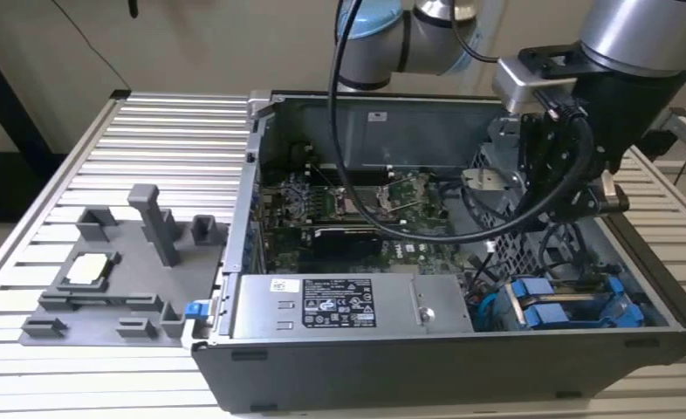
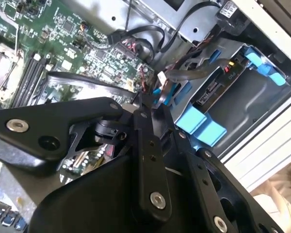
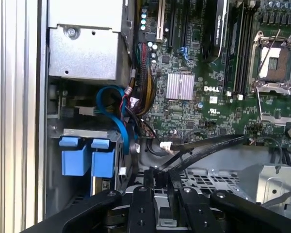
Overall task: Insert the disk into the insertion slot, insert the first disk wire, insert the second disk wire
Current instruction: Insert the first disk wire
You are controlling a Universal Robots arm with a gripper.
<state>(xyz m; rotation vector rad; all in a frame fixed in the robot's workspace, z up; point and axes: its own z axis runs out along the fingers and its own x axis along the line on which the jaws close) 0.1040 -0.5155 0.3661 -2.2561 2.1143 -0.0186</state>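
The open computer case (image 1: 436, 384) stands on the ribbed metal counter (image 1: 168, 122). Along its near wall lies a silver box (image 1: 436, 305) with a black-and-white printed label (image 1: 337, 305). In the corner just beside the box, the disk (image 1: 565, 310) in its blue frame sits inside the insertion slot (image 2: 254, 104) of the grey cage. By the green motherboard (image 3: 184, 107) with its white lettering, the end effector (image 2: 141, 101) is partly open, its fingers around a flat black wire (image 3: 208, 149). On the counter beside the case, a grey tray (image 1: 99, 297) holds a small square chip (image 1: 91, 267).
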